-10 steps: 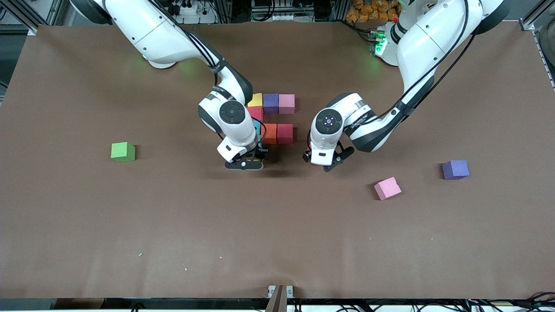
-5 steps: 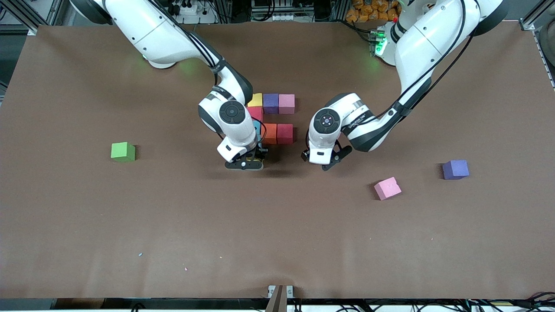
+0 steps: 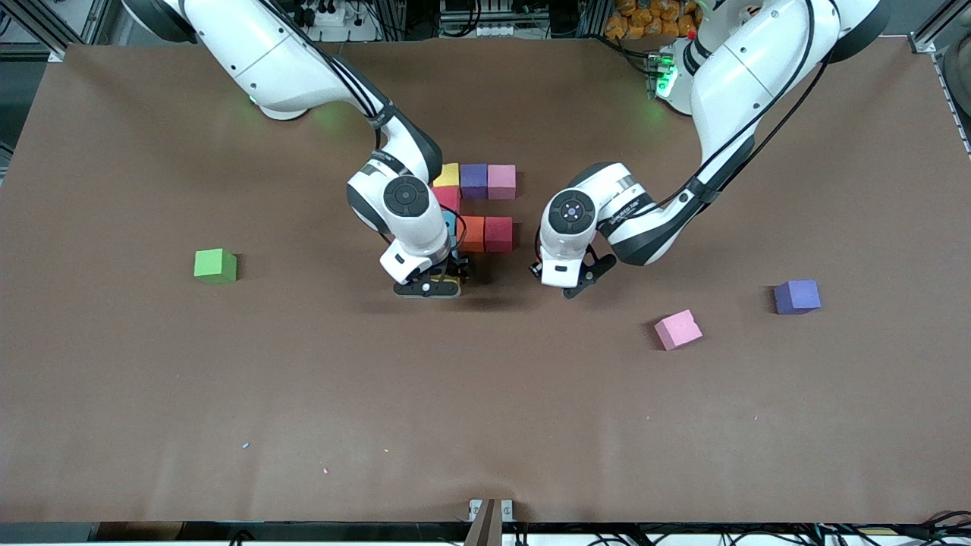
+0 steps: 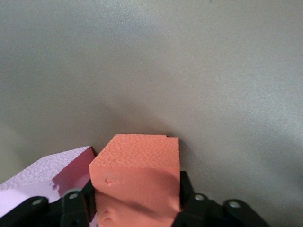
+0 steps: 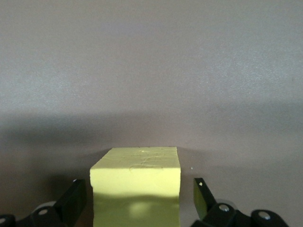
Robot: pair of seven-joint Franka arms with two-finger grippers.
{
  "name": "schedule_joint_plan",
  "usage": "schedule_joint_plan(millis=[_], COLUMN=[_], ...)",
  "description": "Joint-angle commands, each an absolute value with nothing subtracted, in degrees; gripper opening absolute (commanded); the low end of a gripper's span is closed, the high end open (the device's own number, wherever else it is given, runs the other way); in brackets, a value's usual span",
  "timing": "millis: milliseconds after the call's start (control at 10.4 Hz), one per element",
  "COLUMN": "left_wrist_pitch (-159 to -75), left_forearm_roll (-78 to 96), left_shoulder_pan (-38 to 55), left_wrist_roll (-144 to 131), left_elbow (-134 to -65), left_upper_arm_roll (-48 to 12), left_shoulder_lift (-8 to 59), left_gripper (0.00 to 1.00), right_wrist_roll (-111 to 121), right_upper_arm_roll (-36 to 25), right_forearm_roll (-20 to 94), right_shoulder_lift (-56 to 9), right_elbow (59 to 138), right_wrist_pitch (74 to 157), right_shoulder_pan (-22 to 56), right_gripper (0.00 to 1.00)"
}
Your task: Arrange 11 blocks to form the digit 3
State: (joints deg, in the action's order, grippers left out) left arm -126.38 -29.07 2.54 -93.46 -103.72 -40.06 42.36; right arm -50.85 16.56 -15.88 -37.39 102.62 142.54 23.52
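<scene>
Several blocks form a cluster mid-table: yellow (image 3: 447, 175), purple (image 3: 474, 180), pink (image 3: 501, 181), red (image 3: 446, 199), light blue (image 3: 449, 224), orange (image 3: 472, 233) and dark red (image 3: 498, 233). My right gripper (image 3: 429, 288) stands at the cluster's front-camera side, open around a yellow block (image 5: 135, 179), with a gap at each finger. My left gripper (image 3: 565, 283), on the side of the cluster toward the left arm's end, is closing on an orange block (image 4: 137, 165). A pale pink block (image 4: 52, 168) lies right beside that one. The hands hide both blocks in the front view.
A loose pink block (image 3: 677, 329) and a purple block (image 3: 797, 296) lie toward the left arm's end, nearer the front camera than the cluster. A green cube (image 3: 215, 266) sits alone toward the right arm's end. The brown table cover (image 3: 485, 409) stretches wide nearer the front camera.
My right gripper has opened off the yellow block. My left gripper has begun closing on the orange block, after shifting slightly toward the cluster.
</scene>
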Motion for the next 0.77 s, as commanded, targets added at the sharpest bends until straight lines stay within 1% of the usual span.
schedule_joint_plan(millis=[0, 96, 192, 288, 384, 576, 672], left_wrist_pitch=[-126.91, -126.91, -126.91, -126.91, -126.91, -126.83, -126.74], left_forearm_roll=[-29.80, -29.71, -29.36, -29.36, -29.27, -28.40, -27.52], left_shoulder_pan=[2.46, 2.11, 2.11, 1.76, 1.67, 1.67, 2.10], left_wrist_roll=[-95.18, -95.19, -95.19, -95.19, -95.19, -98.23, -101.22], left_elbow=[-103.89, -103.63, -103.45, -103.27, -102.84, -100.47, -98.63], left_upper_arm_roll=[-39.99, -40.08, -40.08, -40.08, -40.08, -40.17, -40.08], left_shoulder_lift=[42.19, 42.19, 41.93, 41.66, 41.57, 41.31, 41.57], left_gripper=[0.50, 0.44, 0.28, 0.26, 0.19, 0.11, 0.10], right_wrist_roll=[-51.95, -51.42, -50.81, -49.32, -47.74, -44.93, -44.22], right_upper_arm_roll=[17.31, 17.84, 18.10, 18.11, 18.19, 18.28, 18.28], right_forearm_roll=[-17.31, -17.31, -17.31, -17.31, -17.14, -16.53, -16.35], right_shoulder_lift=[-36.39, -35.86, -35.16, -34.37, -33.41, -31.91, -31.12], right_elbow=[103.27, 103.27, 103.36, 103.27, 103.18, 102.66, 102.22], right_wrist_pitch=[142.39, 142.12, 141.60, 140.55, 139.06, 135.81, 133.88], right_shoulder_pan=[22.68, 22.33, 22.06, 21.80, 21.36, 21.27, 20.83], right_gripper=[1.00, 1.00, 1.00, 1.00, 1.00, 1.00, 1.00])
